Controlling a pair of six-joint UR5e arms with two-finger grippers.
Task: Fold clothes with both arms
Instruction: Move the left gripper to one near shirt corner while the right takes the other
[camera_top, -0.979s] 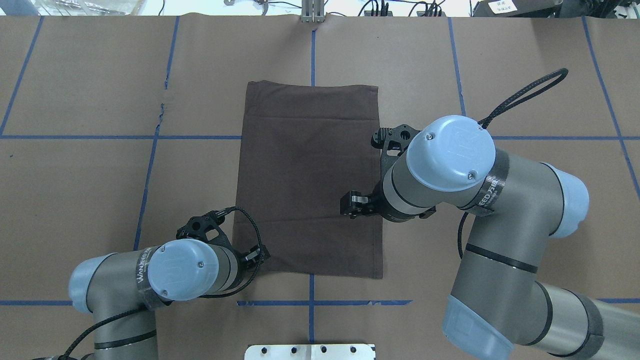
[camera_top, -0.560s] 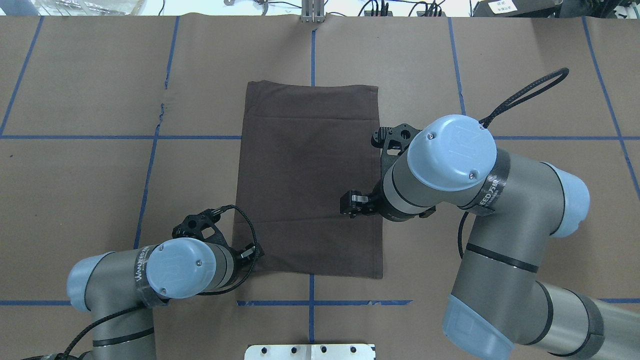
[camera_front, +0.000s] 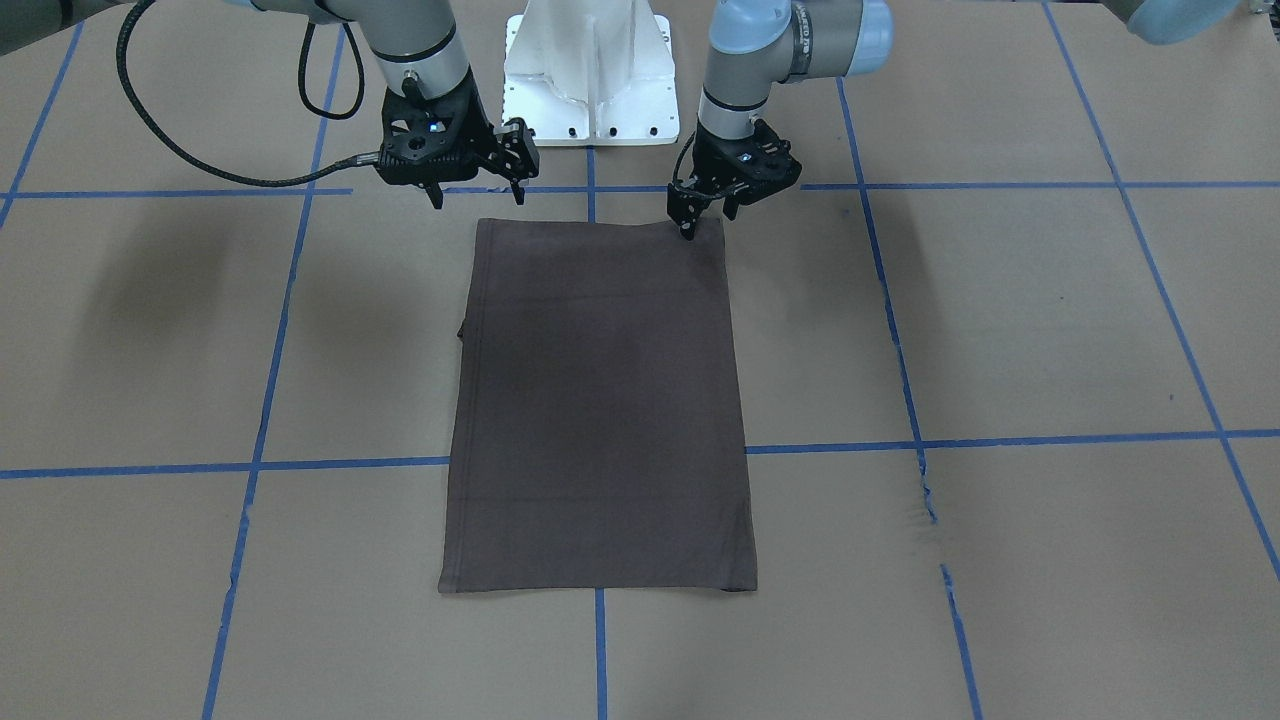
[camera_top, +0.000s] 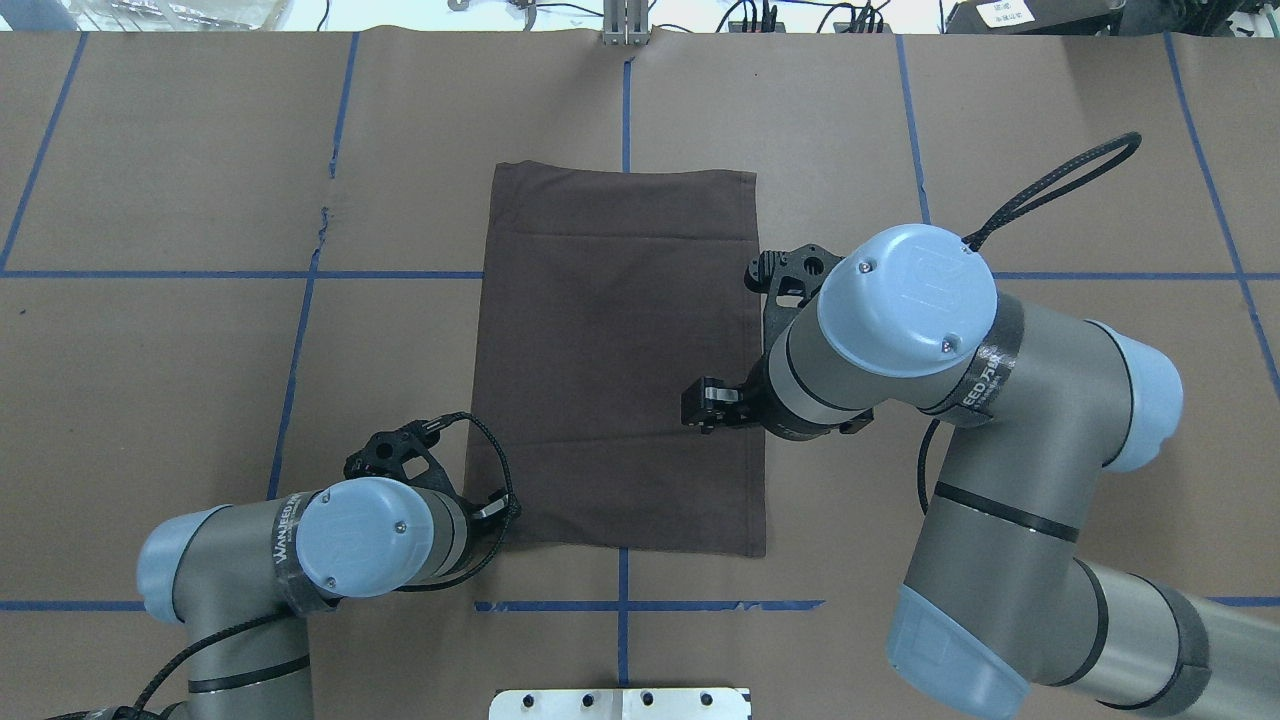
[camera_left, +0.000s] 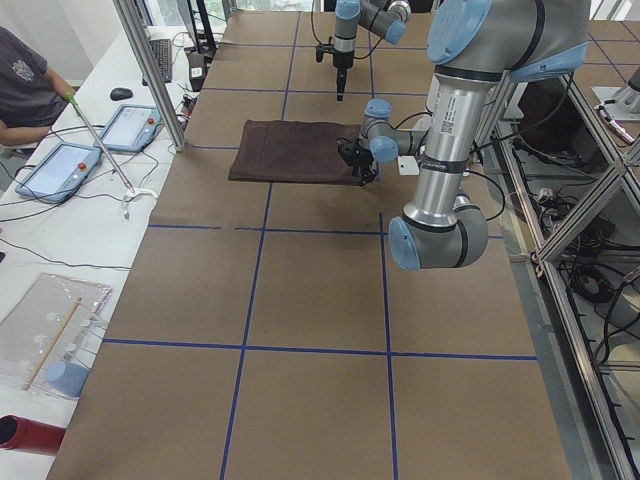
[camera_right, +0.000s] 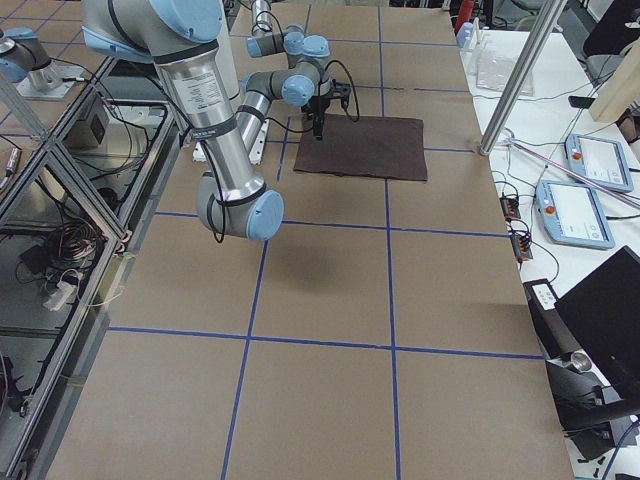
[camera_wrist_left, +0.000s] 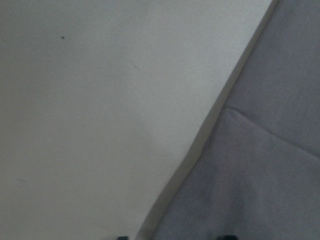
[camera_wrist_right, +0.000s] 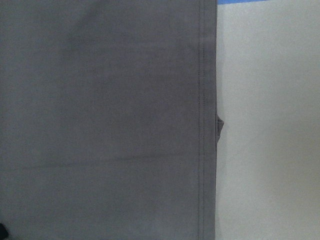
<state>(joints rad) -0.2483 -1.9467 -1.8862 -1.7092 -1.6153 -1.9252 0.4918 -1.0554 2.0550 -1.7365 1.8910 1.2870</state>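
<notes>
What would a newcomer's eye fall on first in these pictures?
A dark brown T-shirt, folded into a neat rectangle, lies flat mid-table on brown paper gridded with blue tape. The left arm sets open jaws at its near left corner; the right arm hangs open jaws above its right edge.

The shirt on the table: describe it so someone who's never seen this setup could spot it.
Start at the brown table crossed by blue lines. Near its middle, in front of the white pedestal base, lies the T-shirt, folded into a flat rectangle. It is the only dark cloth there, with the left gripper at one corner.
</notes>
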